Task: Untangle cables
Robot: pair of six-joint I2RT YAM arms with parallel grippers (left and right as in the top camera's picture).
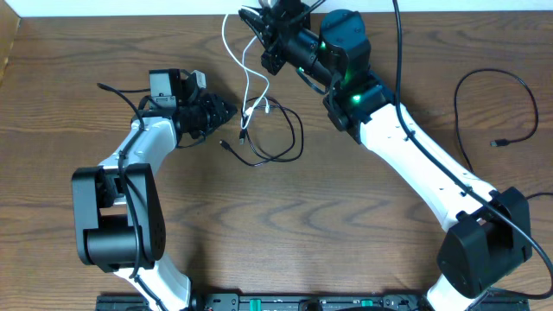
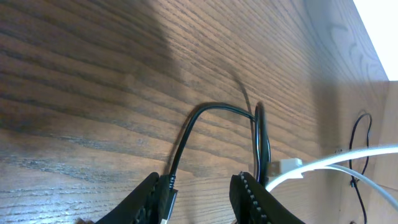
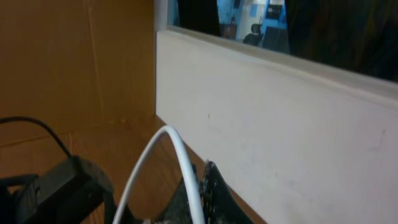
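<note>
The white cable [image 1: 244,82] hangs from my right gripper [image 1: 259,24] at the back of the table down to the tangle. The right gripper [image 3: 200,198] is shut on the white cable [image 3: 177,146] and holds it raised. The thin black cable [image 1: 283,138] lies in a loop on the table, one plug end [image 1: 224,144] pointing left. My left gripper [image 1: 226,112] is a little above the table just left of the tangle. In the left wrist view its jaws [image 2: 199,202] are open, with the black cable [image 2: 211,109] running between them and its plug beside the left finger. The white cable [image 2: 329,163] passes to the right.
Another thin black cable [image 1: 510,95] with a loose plug lies at the far right of the table. A white wall [image 3: 280,112] borders the back edge and cardboard [image 1: 7,43] stands at the left.
</note>
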